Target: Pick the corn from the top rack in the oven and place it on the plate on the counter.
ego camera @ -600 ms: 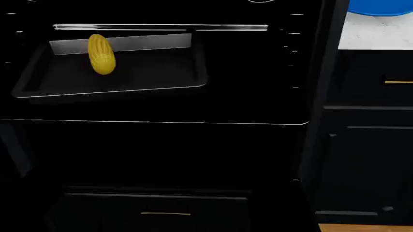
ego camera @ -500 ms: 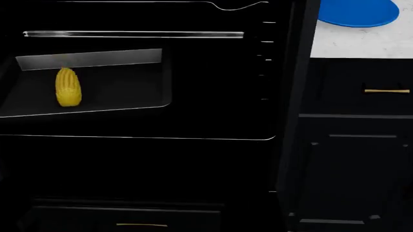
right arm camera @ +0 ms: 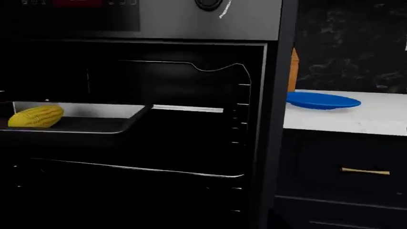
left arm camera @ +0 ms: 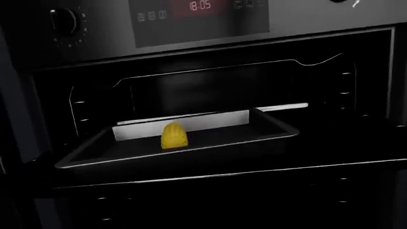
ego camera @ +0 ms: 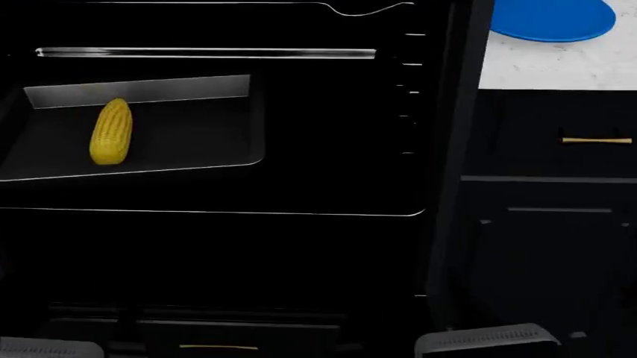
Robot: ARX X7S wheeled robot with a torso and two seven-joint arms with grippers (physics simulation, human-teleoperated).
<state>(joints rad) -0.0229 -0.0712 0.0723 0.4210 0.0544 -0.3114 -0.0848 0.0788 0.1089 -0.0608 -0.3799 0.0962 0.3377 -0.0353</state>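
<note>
Neither gripper shows its fingers in any view, so I cannot tell whether they are open or closed. In the head view only two grey parts of the arms peek in at the bottom edge: the left arm (ego camera: 40, 347) at lower left, the right arm (ego camera: 485, 341) at lower right, both well apart from the corn.

The corn (ego camera: 110, 131) lies in the upper left of the head view, on the left part of the tray (ego camera: 199, 145), its length running roughly front to back. The tray is pulled partly out of the open oven (ego camera: 438, 186). In the left wrist view the oven's red clock (left arm camera: 199, 5) glows at the top.

The blue plate (ego camera: 553, 19) sits at the upper right on the white counter (ego camera: 557, 67), bare.
</note>
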